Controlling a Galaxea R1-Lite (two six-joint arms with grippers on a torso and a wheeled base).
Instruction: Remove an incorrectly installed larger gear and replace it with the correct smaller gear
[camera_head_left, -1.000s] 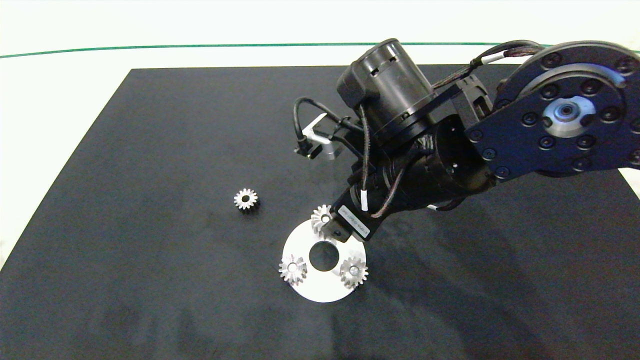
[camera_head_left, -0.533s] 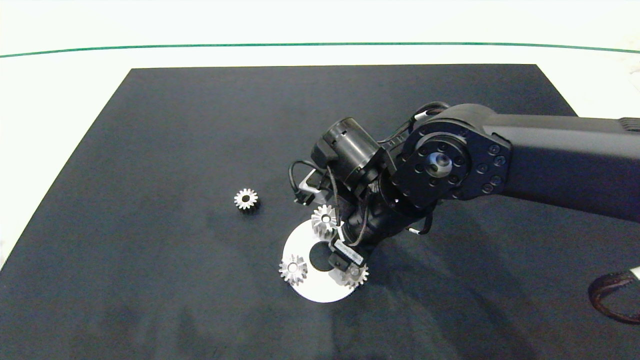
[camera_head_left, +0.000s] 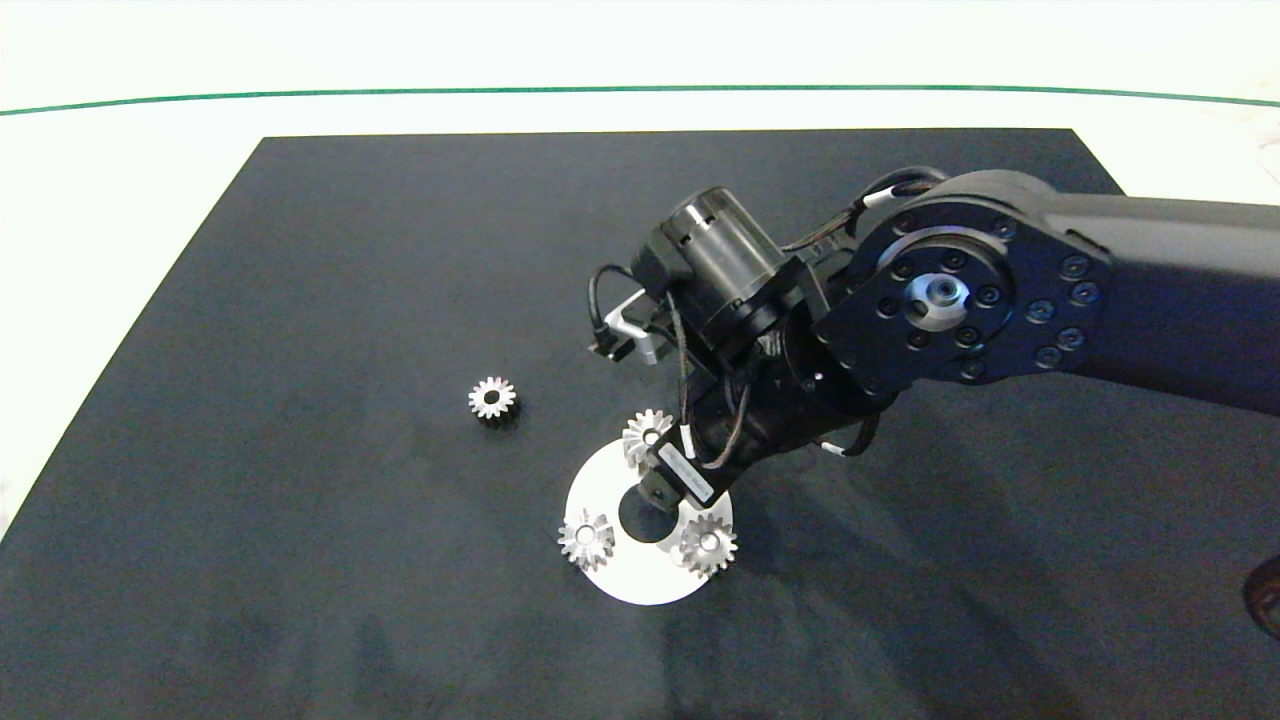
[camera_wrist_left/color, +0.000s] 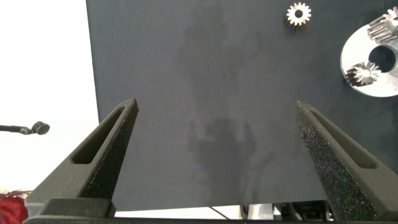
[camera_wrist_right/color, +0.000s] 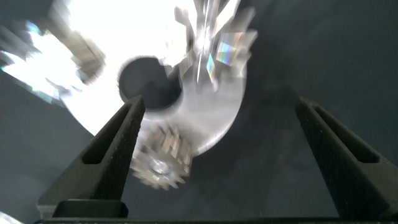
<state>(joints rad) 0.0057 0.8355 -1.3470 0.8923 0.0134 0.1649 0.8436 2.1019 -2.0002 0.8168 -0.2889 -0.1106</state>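
Observation:
A round silver plate (camera_head_left: 640, 585) with a centre hole lies on the black mat and carries three silver gears: one at its far edge (camera_head_left: 645, 432), one near left (camera_head_left: 586, 538), one near right (camera_head_left: 708, 543). The larger gear is among these; I cannot tell which is widest. The smaller gear (camera_head_left: 492, 398) lies loose on the mat to the plate's left, also in the left wrist view (camera_wrist_left/color: 299, 14). My right gripper (camera_head_left: 652, 495) hangs open just above the plate's hole, holding nothing; its wrist view shows the plate (camera_wrist_right/color: 214, 121) and a gear (camera_wrist_right/color: 163, 163) beside one finger (camera_wrist_right/color: 118, 143). My left gripper (camera_wrist_left/color: 217, 106) is open over the mat's left part.
The black mat (camera_head_left: 350, 250) covers most of the white table (camera_head_left: 100, 200). A green line (camera_head_left: 400, 93) runs along the far side. A dark looped object (camera_head_left: 1265, 598) shows at the right edge. The right arm (camera_head_left: 1100, 290) spans the mat's right half.
The right gripper dipped toward the near-right gear half a second ago, and now sits higher and farther back, over the plate's hole. All the gears stayed put.

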